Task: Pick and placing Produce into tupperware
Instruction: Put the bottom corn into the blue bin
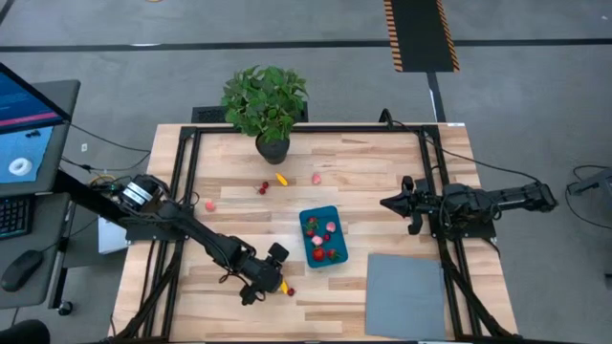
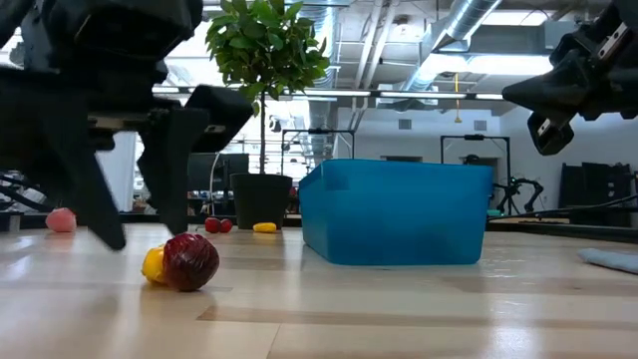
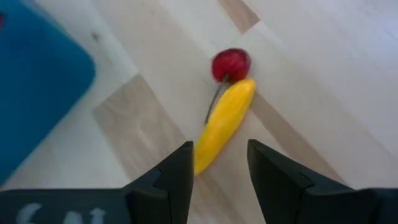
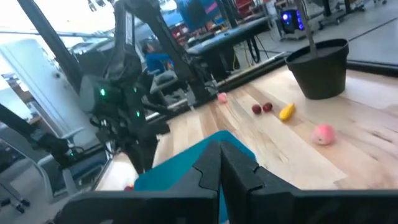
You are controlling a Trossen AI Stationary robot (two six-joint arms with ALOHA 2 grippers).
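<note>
Two small pieces of produce lie side by side near the front edge of the pale wooden slatted table (image 1: 239, 182): a slim yellow-orange banana-shaped piece (image 3: 224, 124) and a round dark-red cherry-like piece (image 3: 231, 64), touching at one end. Over them hangs the left gripper (image 3: 219, 163), its two dark fingers spread apart and holding nothing, straddling the near tip of the yellow piece. In the left wrist view that piece's long axis runs away from the fingers toward about one o'clock, so it lies nearly along the gap, not across it, and the jaws would close across its narrow width; the red piece sits beyond its far end. From above, the pair lies at about seven o'clock from the small shallow teal-blue rectangular plastic tub (image 1: 311, 247) at the table's middle, which already holds several red and pink pieces. More bits sit well apart at the tub's eleven and twelve o'clock, near the leafy green potted plant (image 1: 266, 105). Farther right, the right gripper (image 1: 390, 203) waits at the tub's two o'clock with its fingers pressed together and empty. By my reading, the left arm is far nearer, and the next pick is its to make.
</note>
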